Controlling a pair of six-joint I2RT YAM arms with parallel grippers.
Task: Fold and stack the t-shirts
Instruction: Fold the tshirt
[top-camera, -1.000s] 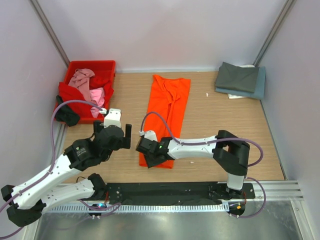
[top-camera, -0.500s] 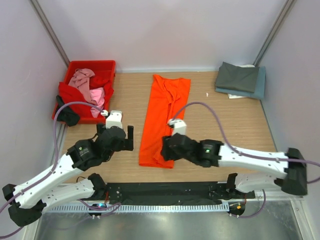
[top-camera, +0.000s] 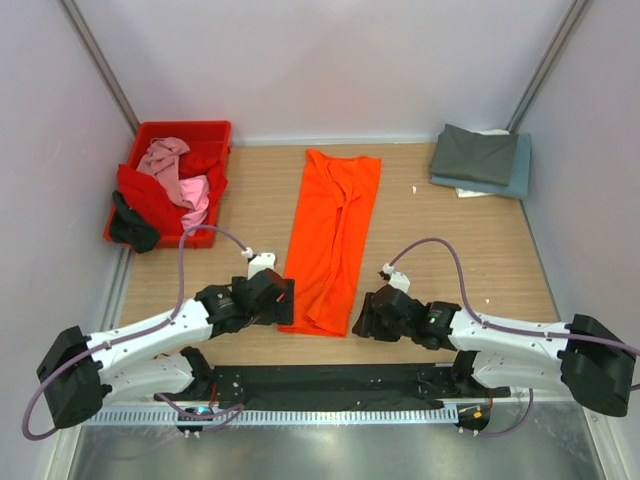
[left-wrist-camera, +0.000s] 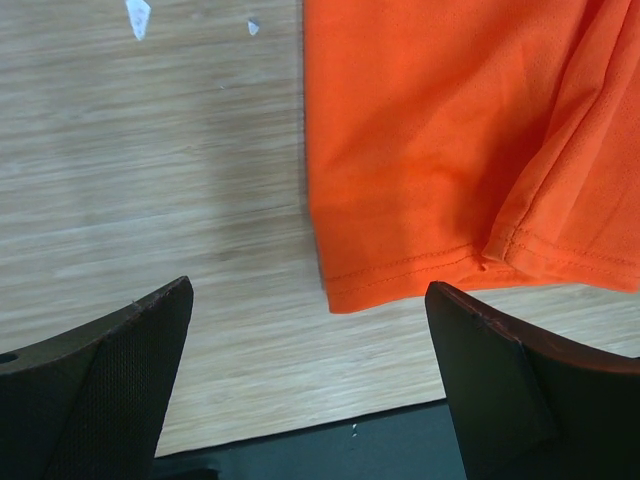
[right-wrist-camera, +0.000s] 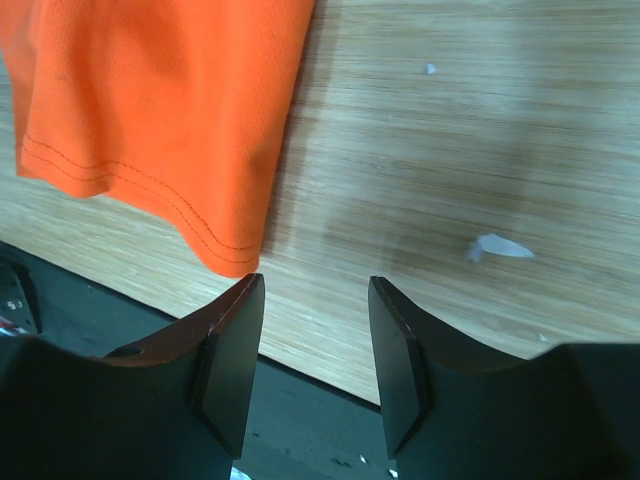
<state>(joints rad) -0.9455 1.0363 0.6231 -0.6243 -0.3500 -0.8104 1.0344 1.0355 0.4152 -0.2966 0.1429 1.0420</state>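
Note:
An orange t-shirt lies in a long folded strip down the middle of the table, its hem toward the arms. My left gripper is low at the hem's near-left corner, wide open and holding nothing. In the left wrist view the hem corner lies just ahead of the left gripper. My right gripper sits just right of the hem, open and holding nothing. In the right wrist view the orange t-shirt ends just beyond the left fingertip of the right gripper. A dark grey t-shirt lies folded on a slate blue one at the back right.
A red crate stands at the back left with a pink t-shirt and a red t-shirt spilling out. A dark cloth hangs beside its near corner. A black base strip borders the table's near edge. Small white scraps lie on the wood.
The right gripper has swung from the middle of the hem across to the right of the hem. The left gripper has dropped down and moved right to the hem's left corner.

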